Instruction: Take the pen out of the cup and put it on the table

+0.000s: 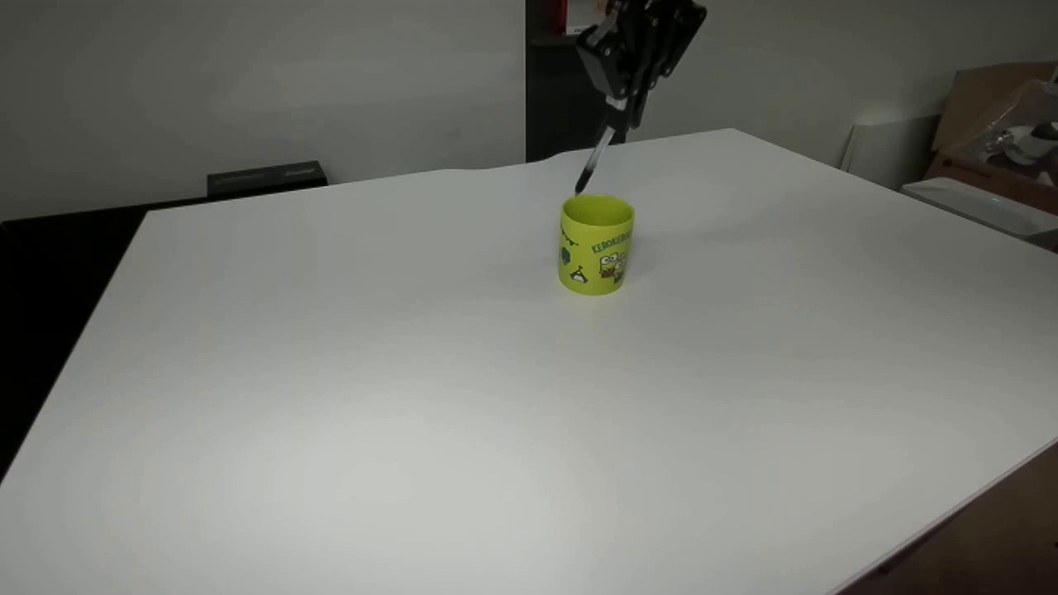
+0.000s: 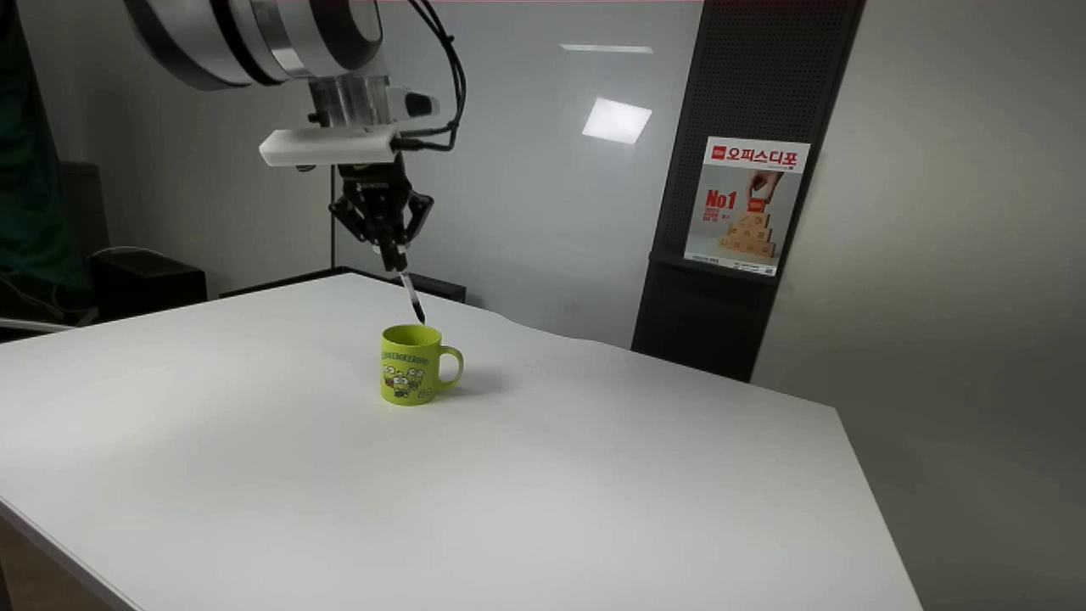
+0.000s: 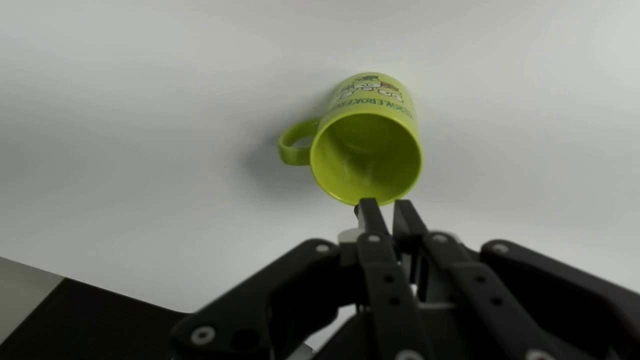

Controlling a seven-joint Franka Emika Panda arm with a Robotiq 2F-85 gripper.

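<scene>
In an exterior view, a green cloth [image 2: 36,195] hangs at the extreme left, well apart from and behind the cup [image 2: 405,373]. A black box [image 2: 146,287] sits nearer, also left of and behind the cup. The robot arm [image 2: 254,38] enters above and to the left of the cup. The gripper [image 2: 395,255] points downward, higher than the cup. Its fingers [image 3: 371,217] are clenched on the pen [image 2: 412,294]. The pen is out of the cup, tilted, its dark tip lowest and close to the cup's rim in both exterior views; whether tip and rim touch cannot be determined. The cup stands upright on the table [image 2: 543,492], yellow-green, printed with cartoon figures and lettering, its handle [image 2: 459,365] to the right. The tabletop extends on all sides of the cup. Well right of and behind the cup, a dark panel [image 2: 696,314] carries a poster [image 2: 747,208] with red lettering.
</scene>
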